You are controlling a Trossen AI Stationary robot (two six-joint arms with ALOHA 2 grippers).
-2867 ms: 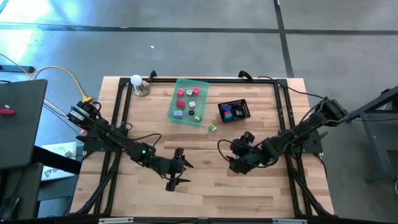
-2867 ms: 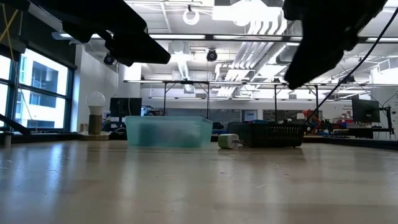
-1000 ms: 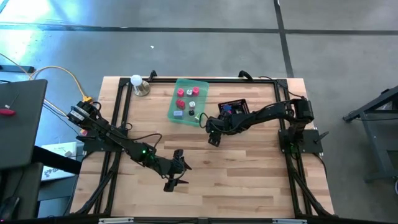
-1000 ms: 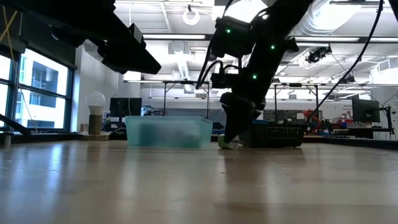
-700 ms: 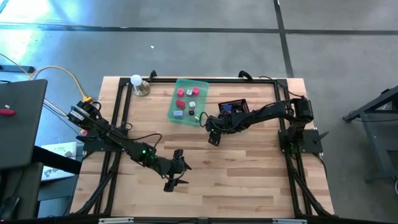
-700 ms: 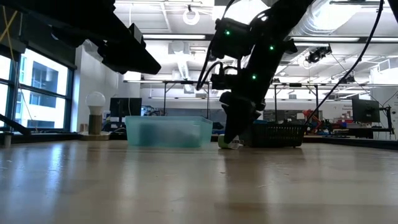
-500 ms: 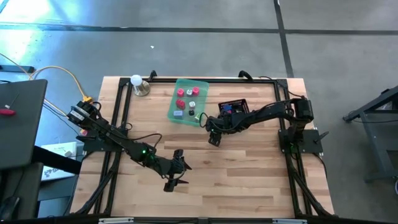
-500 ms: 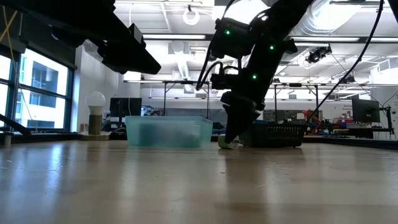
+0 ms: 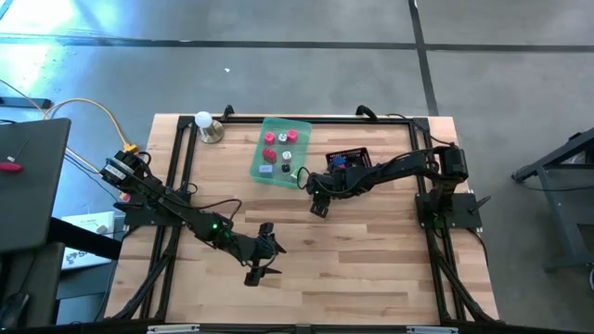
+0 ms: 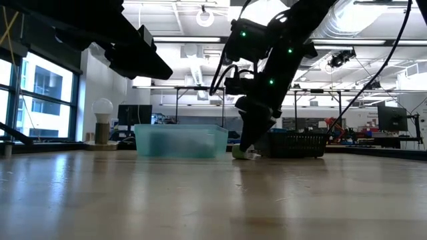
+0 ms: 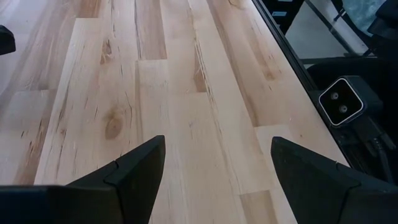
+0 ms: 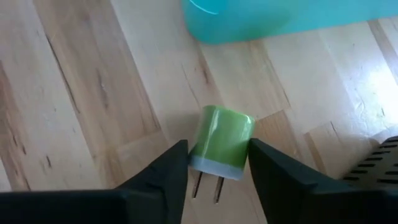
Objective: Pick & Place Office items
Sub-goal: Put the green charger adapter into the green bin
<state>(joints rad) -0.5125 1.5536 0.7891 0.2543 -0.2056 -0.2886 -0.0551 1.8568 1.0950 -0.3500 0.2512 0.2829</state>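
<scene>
- My right gripper [image 12: 214,163] is down at the table between the green tray and the mesh basket, its two dark fingers [image 12: 163,171] set narrowly on either side of a green-and-white plug [image 12: 221,142].
- Both fingers stand beside the plug but have not yet closed on it; it lies on the wood with its two metal prongs pointing back toward my wrist.
- In the low view the plug [image 10: 241,153] sits on the table under my right gripper [image 10: 248,148], which reaches down at a slant from above.
- From overhead my right gripper [image 9: 317,195] is just past the near right corner of the translucent green tray [image 9: 263,173], and the plug is hidden under it.
- The tray holds several of the small office items [image 9: 270,139]: pink and red pieces, a pale one and a dark one.
- The black mesh basket [image 9: 366,171] stands just beside my right arm, with blue, teal and pink pieces inside.
- My left gripper [image 11: 214,169] waits well apart over bare wood, toward the near middle of the table [image 9: 371,260], its fingers spread wide and holding nothing.
- In the overhead view my left gripper [image 9: 261,263] points right, toward the middle of the table.
- A light bulb on a round base [image 9: 206,125] stands at the far left corner of the table.
</scene>
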